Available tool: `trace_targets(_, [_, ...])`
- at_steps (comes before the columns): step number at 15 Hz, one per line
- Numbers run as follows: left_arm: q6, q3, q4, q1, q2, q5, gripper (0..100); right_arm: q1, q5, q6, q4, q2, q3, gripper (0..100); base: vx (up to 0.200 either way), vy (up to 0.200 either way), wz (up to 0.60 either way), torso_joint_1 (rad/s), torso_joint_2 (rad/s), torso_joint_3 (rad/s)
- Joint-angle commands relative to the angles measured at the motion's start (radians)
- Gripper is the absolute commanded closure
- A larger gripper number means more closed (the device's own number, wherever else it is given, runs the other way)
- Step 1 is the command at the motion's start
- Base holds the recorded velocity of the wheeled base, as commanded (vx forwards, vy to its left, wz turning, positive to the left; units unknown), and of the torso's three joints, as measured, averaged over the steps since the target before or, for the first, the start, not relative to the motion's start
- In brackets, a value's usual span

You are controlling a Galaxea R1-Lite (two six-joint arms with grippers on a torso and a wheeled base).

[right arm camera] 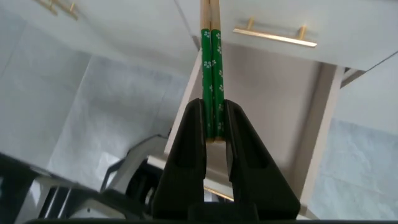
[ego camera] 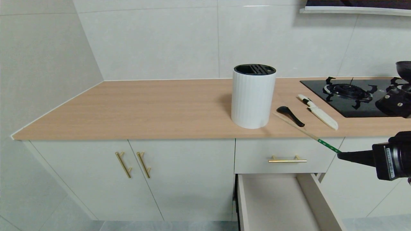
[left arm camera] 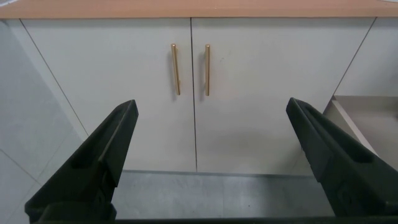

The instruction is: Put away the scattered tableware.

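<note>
The right gripper [right arm camera: 214,115] is clenched on a pair of chopsticks [ego camera: 305,132] at their green ends, likely so the bare tips can lead into the slotted white holder [ego camera: 253,96] on the table [ego camera: 128,109]. They slant across the table's front edge, just beside the black spoon [ego camera: 290,116]. The left gripper [left arm camera: 211,143] hangs released — idle, facing cabinet doors [left arm camera: 193,93].

The head camera looks forward and down, from farther off, over the open pale rectangular drawer [ego camera: 276,205]. Both wrist cameras sit lower and nearer, facing the white cabinet front [left arm camera: 249,112] beside it. All three share that drawer.
</note>
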Motion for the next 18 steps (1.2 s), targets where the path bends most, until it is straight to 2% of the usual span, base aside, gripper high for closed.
trace_targets(1, [0.000, 0.000, 0.000, 0.000, 0.000, 0.001, 0, 0.044, -0.001, -0.002, 0.000, 0.000, 0.024, 100, 0.000, 0.000, 0.00, 0.000, 0.00, 0.000])
trace_targets(13, [0.000, 0.000, 0.000, 0.000, 0.000, 0.001, 0, 0.102, -0.005, -0.015, -0.008, 0.022, 0.058, 100, 0.000, 0.000, 0.00, -0.002, 0.01, 0.004])
trace_targets(18, [0.000, 0.000, 0.000, 0.000, 0.000, 0.001, 0, 0.106, -0.002, -0.015, -0.008, 0.025, 0.061, 100, 0.000, 0.000, 0.00, -0.154, 0.38, 0.226])
